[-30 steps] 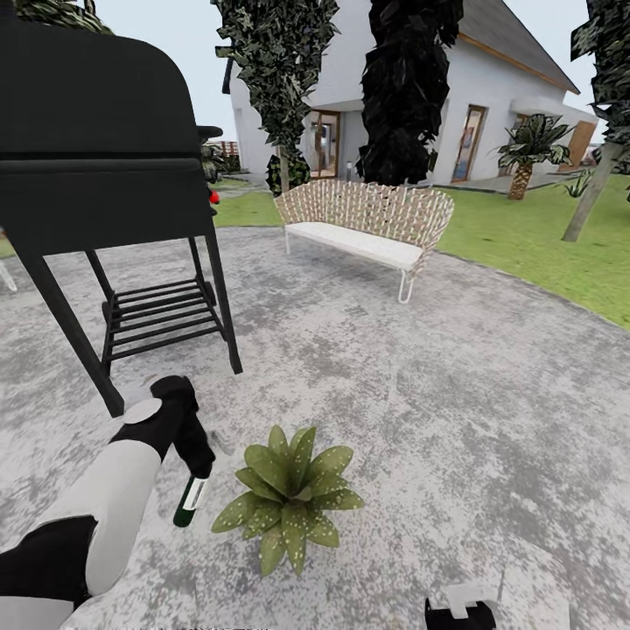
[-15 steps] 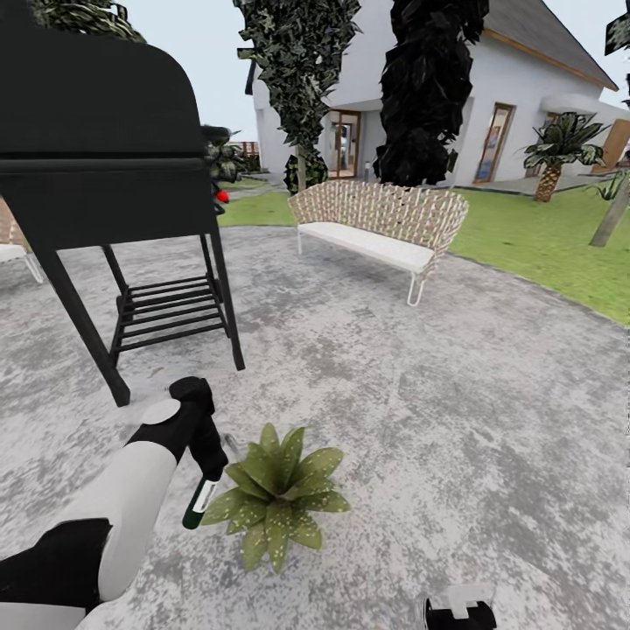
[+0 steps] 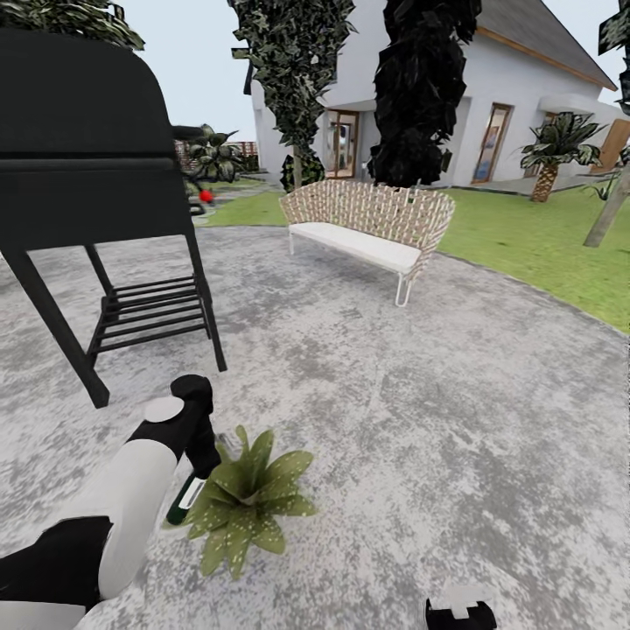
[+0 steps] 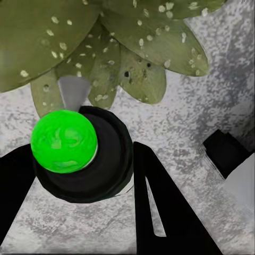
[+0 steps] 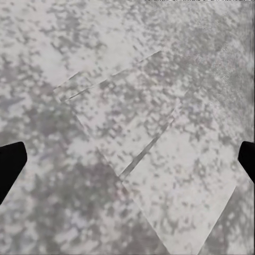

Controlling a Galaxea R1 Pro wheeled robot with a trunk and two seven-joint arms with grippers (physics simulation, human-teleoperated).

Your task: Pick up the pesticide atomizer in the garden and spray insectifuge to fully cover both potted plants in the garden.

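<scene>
From the head camera, the left arm reaches down over the grey patio (image 3: 420, 420), its gripper (image 3: 203, 455) clamped on the atomizer (image 3: 185, 500), a dark green bottle with a white band that hangs tilted, its lower end at the leaves of a potted plant (image 3: 245, 507). The spotted rosette sits on the paving just beside the arm. A black grill (image 3: 96, 192) stands behind on the left, a wicker bench (image 3: 367, 223) farther back, and lawn (image 3: 525, 236), a palm (image 3: 551, 149) and a white house (image 3: 490, 96) lie beyond. The top of the right arm (image 3: 461, 610) peeks in at the frame's lower edge.

At the left wrist, black fingers (image 4: 164, 207) flank the atomizer's bright green end (image 4: 64, 141) and black collar, closed against it, with the plant's leaves (image 4: 106, 42) right ahead.

At the right wrist, black fingertips (image 5: 10, 162) sit at opposite edges of the frame, spread wide over speckled paving (image 5: 127, 127).
</scene>
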